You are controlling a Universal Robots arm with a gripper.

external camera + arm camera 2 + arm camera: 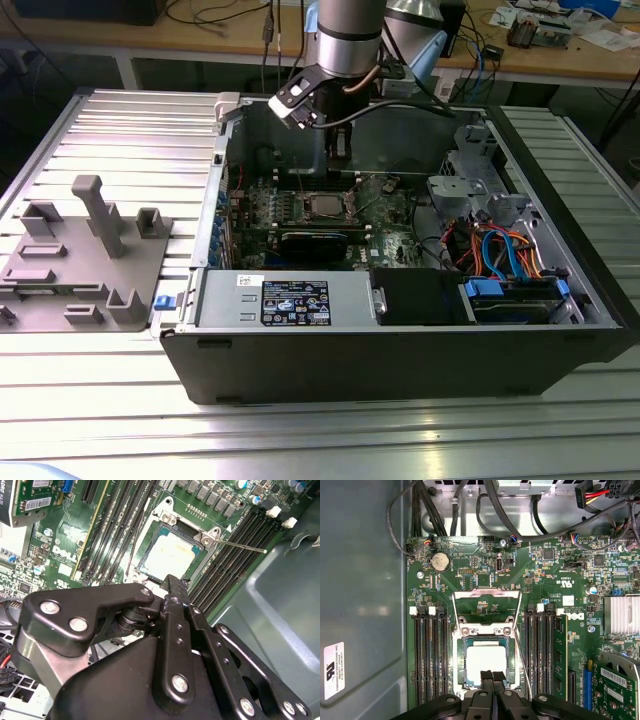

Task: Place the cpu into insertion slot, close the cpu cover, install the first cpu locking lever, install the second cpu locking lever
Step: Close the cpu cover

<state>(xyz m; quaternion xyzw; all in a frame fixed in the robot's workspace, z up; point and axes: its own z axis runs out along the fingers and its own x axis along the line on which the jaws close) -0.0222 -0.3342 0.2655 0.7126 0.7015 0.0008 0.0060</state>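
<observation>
Tool [492, 674] is hovering low over the motherboard [470, 565], fingertips [487, 676] pressing together, gripping nothing. The cpu [485, 660] is lying flat in the insertion slot [460, 656], directly beneath the tool. The cpu cover [487, 594] seems to be standing open just beyond the cpu. A white label [333, 670] is showing on the case wall [365, 580], print too small to read.

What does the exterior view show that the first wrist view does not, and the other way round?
Exterior view: the grey holder on the table at the exterior view's left, and the labelled power supply box. First wrist view: the round coin battery and the cpu cover, swung open. Both: the cpu lying in the insertion slot, with the shut hand close over it.
</observation>
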